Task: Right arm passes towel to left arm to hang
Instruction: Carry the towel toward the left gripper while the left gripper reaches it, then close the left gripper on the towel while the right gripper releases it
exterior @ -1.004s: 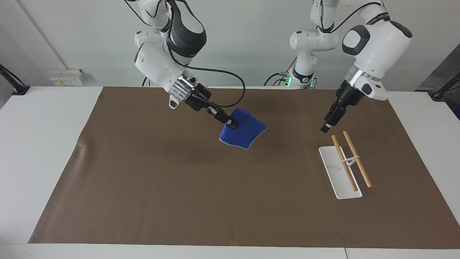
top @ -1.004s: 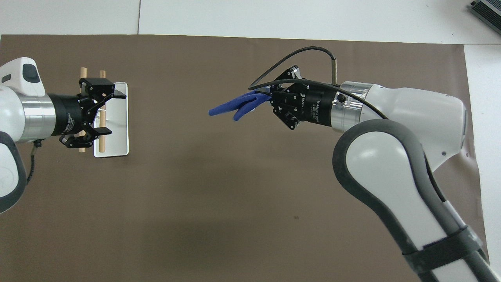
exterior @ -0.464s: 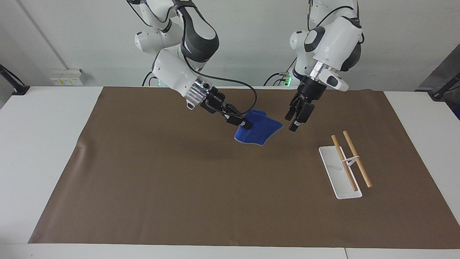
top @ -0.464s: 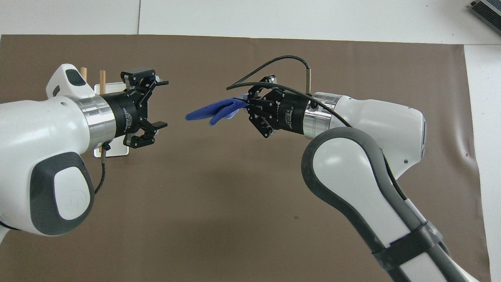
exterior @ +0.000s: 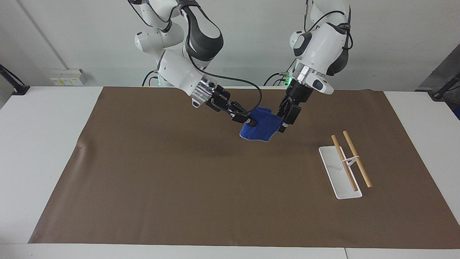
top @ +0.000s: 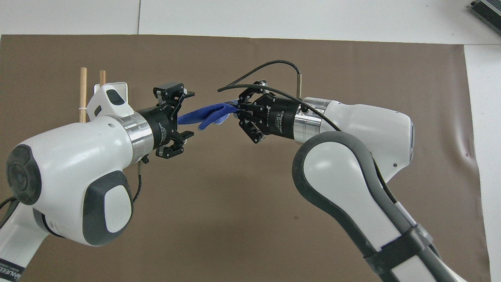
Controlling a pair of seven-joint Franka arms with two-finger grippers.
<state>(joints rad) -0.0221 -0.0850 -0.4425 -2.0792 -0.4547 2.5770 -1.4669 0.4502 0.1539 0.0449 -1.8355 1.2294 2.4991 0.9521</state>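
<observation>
The bright-blue towel (exterior: 261,126) hangs in the air over the middle of the brown mat; it also shows in the overhead view (top: 207,114). My right gripper (exterior: 248,122) is shut on the towel's edge toward the right arm's end and holds it out (top: 237,109). My left gripper (exterior: 284,124) is open, and its fingers stand on either side of the towel's free end (top: 184,115), which reaches in between them. The white tray with two wooden rods (exterior: 339,172) stands on the mat toward the left arm's end.
A brown mat (exterior: 179,180) covers most of the white table. In the overhead view the left arm hides most of the tray; only the rods' tips (top: 83,90) and a corner of the tray show. A black cable (top: 270,64) loops above the right wrist.
My left gripper has swung from over the tray to the middle and closed in on the towel's free end. My right gripper has carried the towel toward the left arm.
</observation>
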